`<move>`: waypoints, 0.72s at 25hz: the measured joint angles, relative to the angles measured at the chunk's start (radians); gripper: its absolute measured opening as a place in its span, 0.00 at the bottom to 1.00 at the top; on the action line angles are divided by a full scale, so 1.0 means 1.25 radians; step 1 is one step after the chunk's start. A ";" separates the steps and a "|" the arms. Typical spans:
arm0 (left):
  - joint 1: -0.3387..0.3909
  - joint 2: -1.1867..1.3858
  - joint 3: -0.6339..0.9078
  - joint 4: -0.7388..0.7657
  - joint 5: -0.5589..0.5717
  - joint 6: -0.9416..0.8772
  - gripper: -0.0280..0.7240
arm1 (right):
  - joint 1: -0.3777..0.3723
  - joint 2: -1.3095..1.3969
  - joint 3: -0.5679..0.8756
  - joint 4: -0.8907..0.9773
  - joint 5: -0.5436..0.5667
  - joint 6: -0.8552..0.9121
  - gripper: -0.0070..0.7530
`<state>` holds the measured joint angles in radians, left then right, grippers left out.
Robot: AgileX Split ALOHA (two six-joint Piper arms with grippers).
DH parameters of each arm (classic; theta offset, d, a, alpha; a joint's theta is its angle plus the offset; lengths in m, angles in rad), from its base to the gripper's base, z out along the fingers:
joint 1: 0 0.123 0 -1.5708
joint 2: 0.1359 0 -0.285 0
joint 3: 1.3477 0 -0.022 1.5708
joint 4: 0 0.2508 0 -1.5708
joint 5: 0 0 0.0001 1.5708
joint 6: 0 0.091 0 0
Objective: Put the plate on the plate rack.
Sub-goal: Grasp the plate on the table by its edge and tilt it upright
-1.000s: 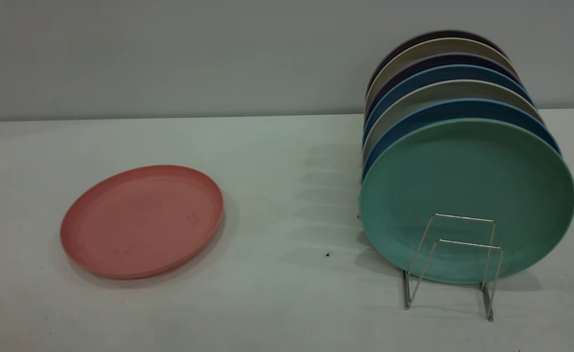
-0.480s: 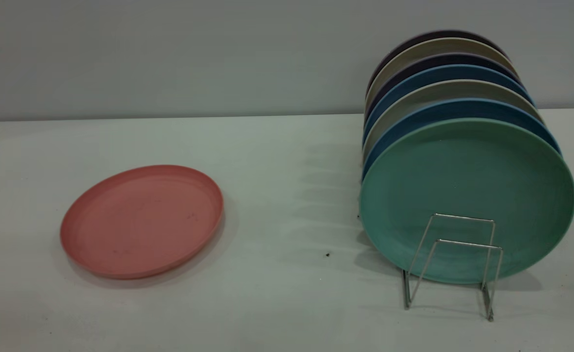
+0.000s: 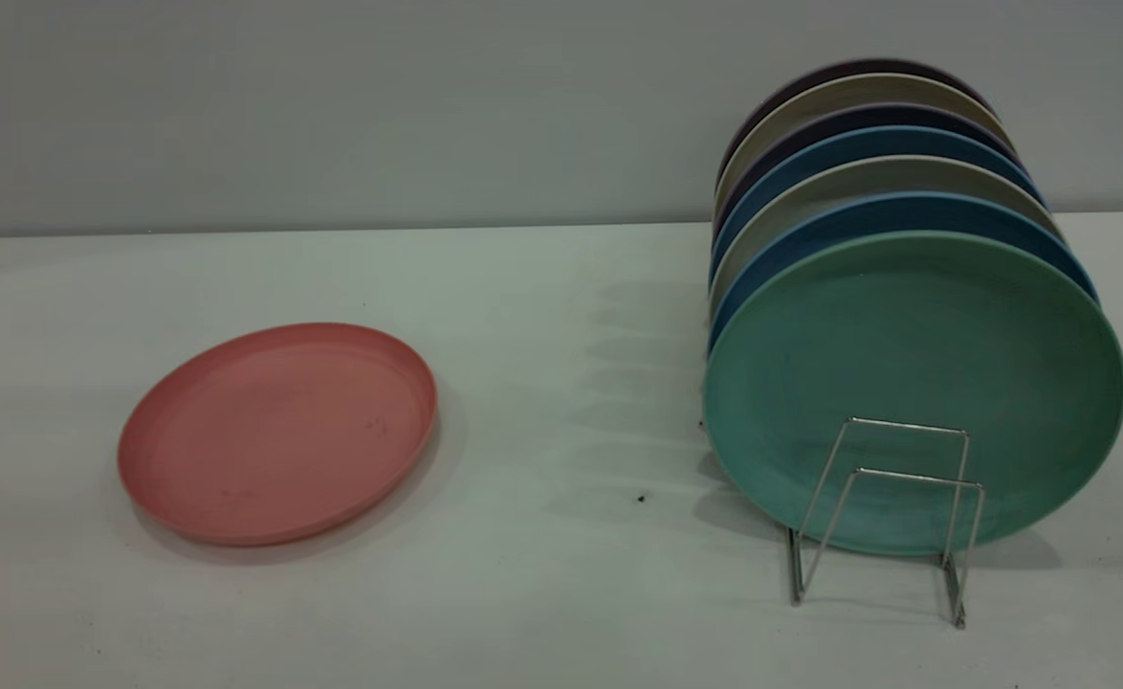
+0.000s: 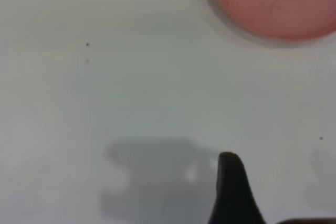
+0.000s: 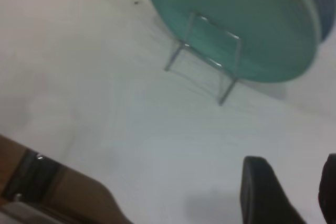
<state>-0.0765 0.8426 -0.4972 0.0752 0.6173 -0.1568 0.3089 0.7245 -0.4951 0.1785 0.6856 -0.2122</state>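
The salmon-pink plate lies flat on the white table at the left; nothing touches it. Its edge also shows in the left wrist view. The silver wire plate rack stands at the right, its two front loops empty; it also shows in the right wrist view. Neither gripper shows in the exterior view. Part of my left gripper hovers over bare table, well apart from the pink plate. My right gripper is open and empty over the table, some way in front of the rack.
A mint-green plate stands upright in the rack behind the empty loops, with several blue, beige and dark plates behind it. The green plate also shows in the right wrist view. Part of my other arm shows there.
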 joint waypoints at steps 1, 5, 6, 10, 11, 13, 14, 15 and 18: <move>0.000 0.034 0.000 0.000 -0.027 -0.007 0.71 | 0.000 0.015 0.000 0.021 -0.010 -0.016 0.38; 0.000 0.171 0.000 0.000 -0.130 -0.031 0.71 | 0.000 0.068 -0.016 0.114 -0.016 -0.101 0.38; 0.000 0.207 0.000 0.000 -0.156 -0.034 0.71 | 0.000 0.082 -0.025 0.132 -0.016 -0.122 0.38; 0.034 0.332 -0.002 0.000 -0.259 -0.055 0.71 | 0.000 0.130 -0.055 0.193 -0.021 -0.180 0.38; 0.050 0.364 -0.003 0.000 -0.280 -0.057 0.71 | 0.000 0.140 -0.059 0.203 -0.023 -0.189 0.38; 0.079 0.424 -0.008 0.000 -0.332 -0.059 0.71 | 0.000 0.167 -0.063 0.215 -0.026 -0.202 0.38; 0.092 0.448 -0.012 0.000 -0.351 -0.059 0.71 | 0.000 0.180 -0.064 0.222 -0.027 -0.208 0.38; 0.101 0.476 -0.020 0.000 -0.369 -0.059 0.71 | 0.000 0.191 -0.064 0.229 -0.028 -0.214 0.38; 0.107 0.554 -0.059 0.000 -0.396 -0.060 0.71 | 0.000 0.215 -0.064 0.259 -0.030 -0.240 0.38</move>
<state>0.0573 1.5350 -0.5714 0.0756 0.1220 -0.2324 0.3089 0.9926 -0.5748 0.5025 0.6477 -0.5125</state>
